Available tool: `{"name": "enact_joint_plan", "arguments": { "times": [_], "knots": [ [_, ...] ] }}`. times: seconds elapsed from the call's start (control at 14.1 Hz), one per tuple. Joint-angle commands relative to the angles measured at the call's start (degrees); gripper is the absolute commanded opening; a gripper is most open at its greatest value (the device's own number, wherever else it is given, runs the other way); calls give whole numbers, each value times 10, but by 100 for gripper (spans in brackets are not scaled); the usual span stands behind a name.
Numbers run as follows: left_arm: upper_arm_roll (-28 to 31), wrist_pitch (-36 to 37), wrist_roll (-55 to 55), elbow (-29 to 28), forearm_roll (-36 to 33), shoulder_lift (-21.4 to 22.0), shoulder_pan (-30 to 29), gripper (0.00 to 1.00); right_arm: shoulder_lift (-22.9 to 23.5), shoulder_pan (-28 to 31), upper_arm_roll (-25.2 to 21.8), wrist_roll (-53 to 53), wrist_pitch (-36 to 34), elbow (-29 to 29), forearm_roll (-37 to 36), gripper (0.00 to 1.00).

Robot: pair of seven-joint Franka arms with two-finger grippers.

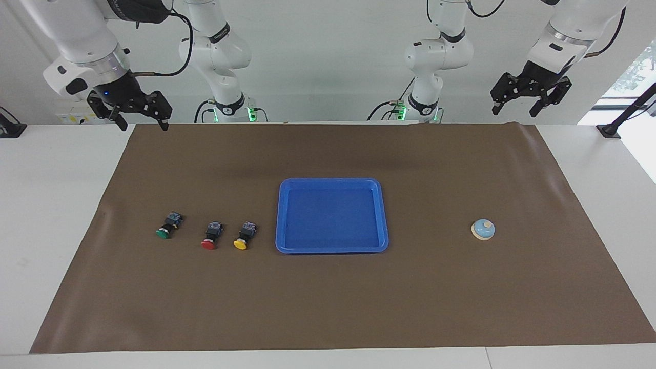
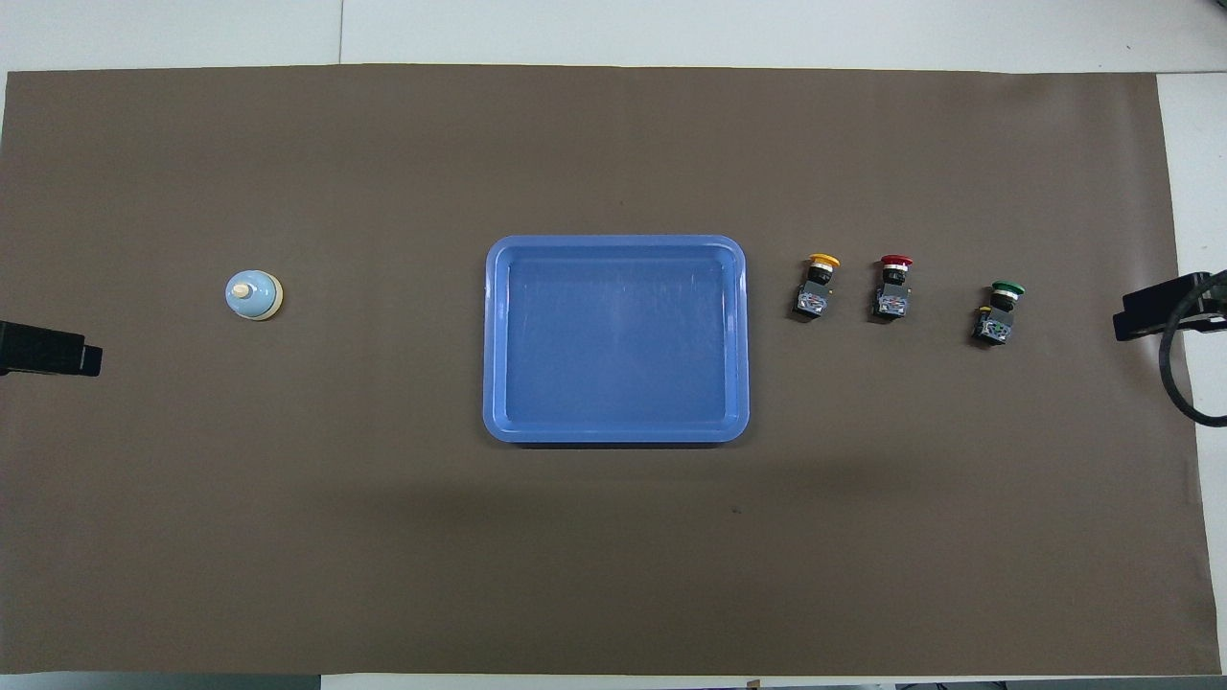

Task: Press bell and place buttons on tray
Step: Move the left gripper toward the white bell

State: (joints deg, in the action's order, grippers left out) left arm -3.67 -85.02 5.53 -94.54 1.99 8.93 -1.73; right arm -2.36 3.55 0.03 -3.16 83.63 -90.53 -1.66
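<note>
The blue tray point(image 1: 331, 249) point(image 2: 615, 243) lies in the middle of the brown mat with nothing in it. Three buttons lie on their sides in a row beside it, toward the right arm's end: yellow point(image 1: 244, 235) point(image 2: 817, 286) closest to the tray, then red point(image 1: 211, 234) point(image 2: 892, 286), then green point(image 1: 168, 226) point(image 2: 1000, 311). The light-blue bell point(image 1: 483, 229) point(image 2: 253, 294) stands alone toward the left arm's end. My right gripper point(image 1: 143, 124) point(image 2: 1160, 307) hangs open and raised over the mat's edge at its own end. My left gripper point(image 1: 515, 110) point(image 2: 48, 350) hangs open likewise, holding nothing.
A brown mat point(image 1: 328, 307) covers most of the white table. A black clamp stand point(image 1: 622, 115) sits at the table's edge at the left arm's end. Wide bare mat lies around the tray, the bell and the buttons.
</note>
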Motion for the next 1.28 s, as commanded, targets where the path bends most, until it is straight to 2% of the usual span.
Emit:
{"name": "enact_joint_plan", "arguments": {
  "times": [0.0,0.35,0.43,0.5,0.57,0.71,0.78,0.92,1.06,1.21],
  "knots": [
    [2,-2,10,5,1,1,6,100,-5,8,6,-13,-3,-3,-6,100],
    [2,-5,1,-1,1,5,6,100,-5,7,6,-13,-3,-3,-6,100],
    [2,-15,8,-9,1,7,5,97,-5,8,6,-13,-3,-4,-6,100],
    [2,-25,9,-20,1,13,2,74,-5,7,6,-13,-3,-4,-6,100],
    [2,-32,10,-33,1,14,0,56,-5,8,6,-13,-3,-3,-6,100],
    [3,-49,9,-36,2,5,-5,7,-6,8,6,-13,-3,-3,-6,100],
    [4,-55,9,-36,2,-8,-6,0,-5,7,6,-13,-3,-3,-6,100],
    [6,-90,4,-43,2,-27,-12,0,-5,8,6,-13,-3,-3,-6,100],
    [6,-141,4,-78,2,-35,-21,0,-5,7,6,-13,-3,-3,-6,100],
    [6,-177,4,-80,1,-78,-21,0,-5,8,6,-13,-3,-4,-6,100]
  ]
}}
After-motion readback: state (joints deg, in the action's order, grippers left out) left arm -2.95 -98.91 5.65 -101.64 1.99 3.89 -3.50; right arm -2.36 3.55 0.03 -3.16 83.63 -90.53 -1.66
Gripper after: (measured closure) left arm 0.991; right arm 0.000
